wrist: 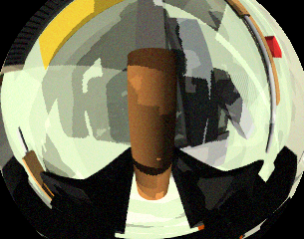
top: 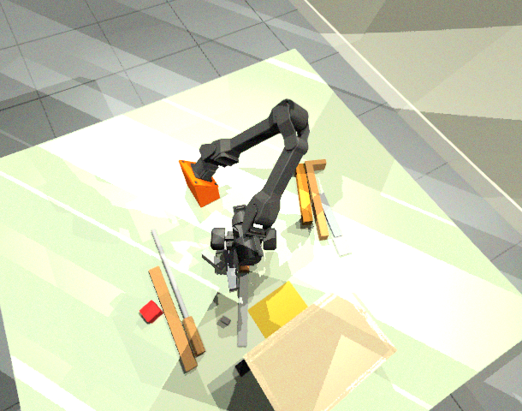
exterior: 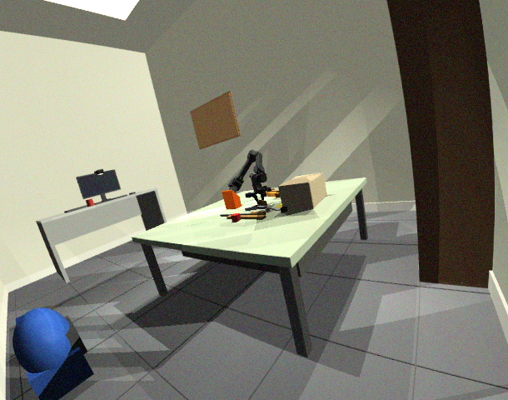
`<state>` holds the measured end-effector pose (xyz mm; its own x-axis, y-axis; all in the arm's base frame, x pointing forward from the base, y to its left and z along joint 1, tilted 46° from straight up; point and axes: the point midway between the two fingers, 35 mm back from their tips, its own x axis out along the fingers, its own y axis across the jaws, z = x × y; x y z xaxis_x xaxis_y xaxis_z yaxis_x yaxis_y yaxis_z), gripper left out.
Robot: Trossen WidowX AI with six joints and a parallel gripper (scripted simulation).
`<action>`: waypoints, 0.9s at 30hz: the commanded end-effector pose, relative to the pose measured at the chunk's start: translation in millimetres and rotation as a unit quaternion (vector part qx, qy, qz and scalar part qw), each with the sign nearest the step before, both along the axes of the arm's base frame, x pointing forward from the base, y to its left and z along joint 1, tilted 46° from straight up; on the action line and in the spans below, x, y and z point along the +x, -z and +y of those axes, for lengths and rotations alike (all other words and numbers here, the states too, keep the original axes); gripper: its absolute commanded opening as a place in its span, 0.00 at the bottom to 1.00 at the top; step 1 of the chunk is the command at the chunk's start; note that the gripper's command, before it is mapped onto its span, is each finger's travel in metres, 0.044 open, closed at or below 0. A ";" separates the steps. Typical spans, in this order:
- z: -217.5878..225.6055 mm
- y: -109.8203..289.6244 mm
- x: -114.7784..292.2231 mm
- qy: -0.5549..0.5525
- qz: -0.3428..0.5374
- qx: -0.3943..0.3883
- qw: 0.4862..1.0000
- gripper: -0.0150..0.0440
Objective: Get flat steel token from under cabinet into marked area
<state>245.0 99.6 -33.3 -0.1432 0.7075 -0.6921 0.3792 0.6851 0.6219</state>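
brown wood fills the wrist view: the end effector is clamped on the wooden handle of a tool whose grey blade lies along the worktop toward the cabinet. the blade tip sits just left of the yellow zone, near the cabinet front

a small dark square lies on the worktop left of the blade, apart from it and outside the zone; it may be the token, but this cannot be confirmed. another dark piece shows at the cabinet's lower left corner

risks from here:
- a sweep with the blade tilted could ride over a flat token and leave it behind
- a sideways push could drive the token left, away from the zone, or against the cabinet wall
- the handle could twist in the grip under load

obstructions: a wood strip, a grey rod and a red block lie left of the blade; more strips lie right of the arm, well apart; an orange base stands behind
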 end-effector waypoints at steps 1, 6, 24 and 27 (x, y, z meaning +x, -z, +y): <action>-4.9 4.0 2.8 0.002 -0.001 -0.003 1.000 0.25; -8.5 7.8 3.9 0.002 -0.001 -0.003 1.000 0.25; -21.9 21.8 7.3 0.002 -0.001 -0.003 1.000 0.25; -24.2 24.1 7.8 0.002 -0.001 -0.003 1.000 0.25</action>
